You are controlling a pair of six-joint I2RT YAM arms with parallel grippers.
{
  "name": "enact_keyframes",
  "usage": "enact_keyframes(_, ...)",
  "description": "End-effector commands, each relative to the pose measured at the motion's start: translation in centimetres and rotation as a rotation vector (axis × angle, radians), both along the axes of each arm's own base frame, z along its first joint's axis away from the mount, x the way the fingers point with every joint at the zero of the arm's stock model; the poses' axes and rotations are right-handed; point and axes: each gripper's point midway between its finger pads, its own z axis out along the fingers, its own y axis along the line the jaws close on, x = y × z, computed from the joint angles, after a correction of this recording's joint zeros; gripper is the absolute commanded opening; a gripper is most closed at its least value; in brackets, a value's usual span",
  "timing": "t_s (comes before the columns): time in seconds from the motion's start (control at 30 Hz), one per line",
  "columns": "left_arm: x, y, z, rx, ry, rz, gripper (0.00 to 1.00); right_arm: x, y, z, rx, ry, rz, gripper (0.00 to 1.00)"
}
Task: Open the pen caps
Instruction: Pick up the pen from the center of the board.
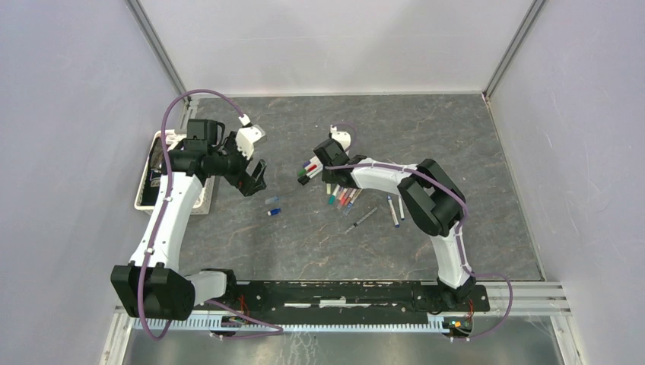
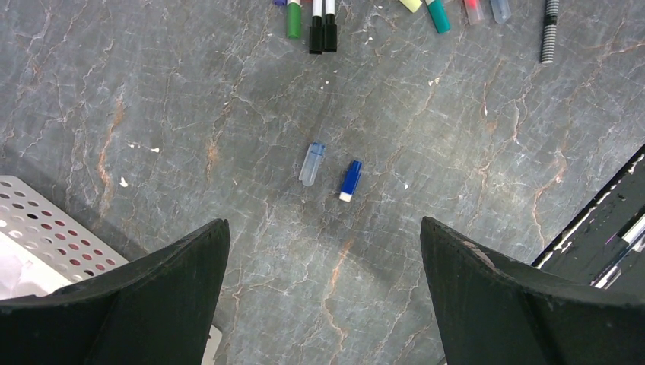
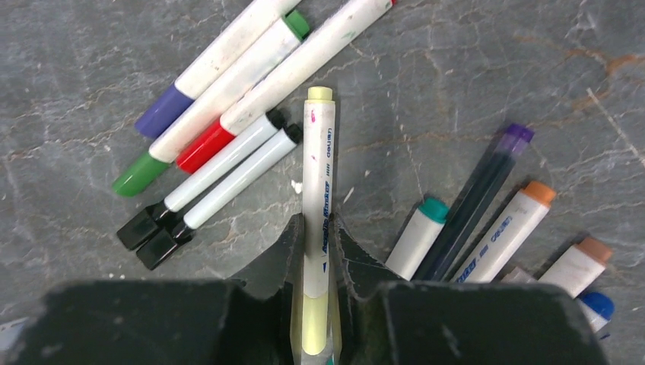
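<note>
- Grasp in hand: right jaws clamped on the yellow pen [image 3: 316,167], which lies among the other pens [image 3: 228,144] on the worktop [image 3: 494,61].
- Left jaws wide apart, above two loose pen caps [image 2: 312,163].
- Next, likely: left jaws pinch that pen's cap and pull straight.
- Perforated tray [image 2: 46,228]: contents unclear.

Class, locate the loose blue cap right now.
In the left wrist view's centre, the blue cap lies on the table just right of the clear cap, not touching it.
</note>
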Motion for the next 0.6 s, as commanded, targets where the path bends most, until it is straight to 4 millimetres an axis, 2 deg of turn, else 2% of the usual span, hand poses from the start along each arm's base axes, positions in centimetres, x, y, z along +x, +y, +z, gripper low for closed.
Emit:
enact_keyframes(0.0,0.0,-0.4,1.2,-0.011,-0.048,-0.047,1.00,0.2,1.3,4.4,0.155,-0.070,-0.032,0.00)
enact_keyframes(0.17,-0.1,-0.6,1.5,-0.027,-0.048,-0.048,1.00,1.2,1.6,9.9,0.255,-0.164,-0.050,0.00)
enact_keyframes(0.27,0.0,-1.0,1.9,-0.051,-0.047,-0.048,1.00,0.7,1.8,12.6,0.334,-0.204,-0.035,0.00)
enact_keyframes(0.33,0.1,-1.5,2.3,-0.082,-0.046,-0.049,1.00,0.0,2.1,14.5,0.419,-0.236,-0.016,0.00)
enact_keyframes(0.4,0.1,-2.0,2.7,-0.119,-0.039,-0.053,1.00,-1.1,2.2,15.5,0.503,-0.269,0.019,0.00)
enact_keyframes(0.57,-0.6,-5.0,4.5,-0.305,0.015,-0.117,1.00,-3.8,2.3,19.7,0.720,-0.383,0.105,0.00)
